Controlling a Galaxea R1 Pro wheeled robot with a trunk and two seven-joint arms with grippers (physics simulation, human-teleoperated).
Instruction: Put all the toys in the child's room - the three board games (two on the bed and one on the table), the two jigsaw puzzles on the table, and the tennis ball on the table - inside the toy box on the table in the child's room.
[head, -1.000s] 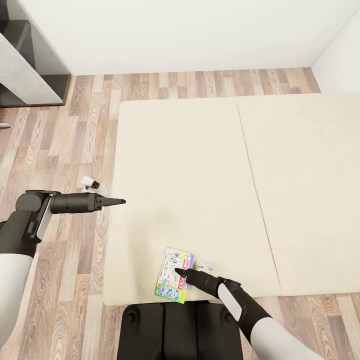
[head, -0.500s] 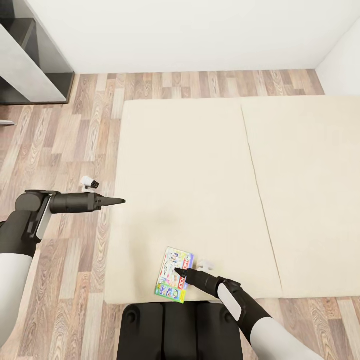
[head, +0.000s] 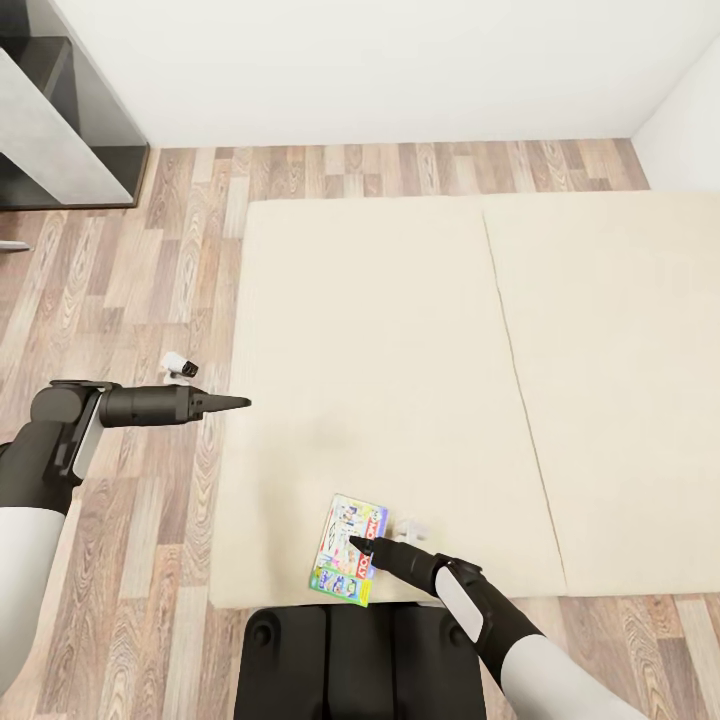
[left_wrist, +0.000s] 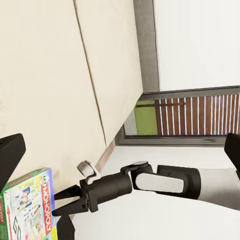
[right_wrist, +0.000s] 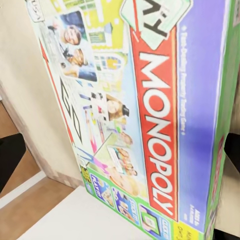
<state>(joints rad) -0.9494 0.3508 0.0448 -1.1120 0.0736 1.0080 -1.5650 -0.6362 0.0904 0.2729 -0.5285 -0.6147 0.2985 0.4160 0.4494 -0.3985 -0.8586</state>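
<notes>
Monopoly board game (head: 348, 550) lies flat on the bed's (head: 400, 330) near edge, just beyond the robot base. Right tool (head: 356, 545) tips over the box, fingers apart in the left wrist view (left_wrist: 67, 201). Left tool (head: 238, 403) hovers at the bed's left edge, fingers together. Wood floor (head: 150, 300) at left.

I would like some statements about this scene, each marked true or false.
1. The game lies on the bed near its edge. True.
2. The right claw is above the game. True.
3. The left claw holds a ball. False: it holds nothing and hangs by the bed's side.
4. The game stands upright. False: it lies flat.
5. The box reads Monopoly. True.
</notes>
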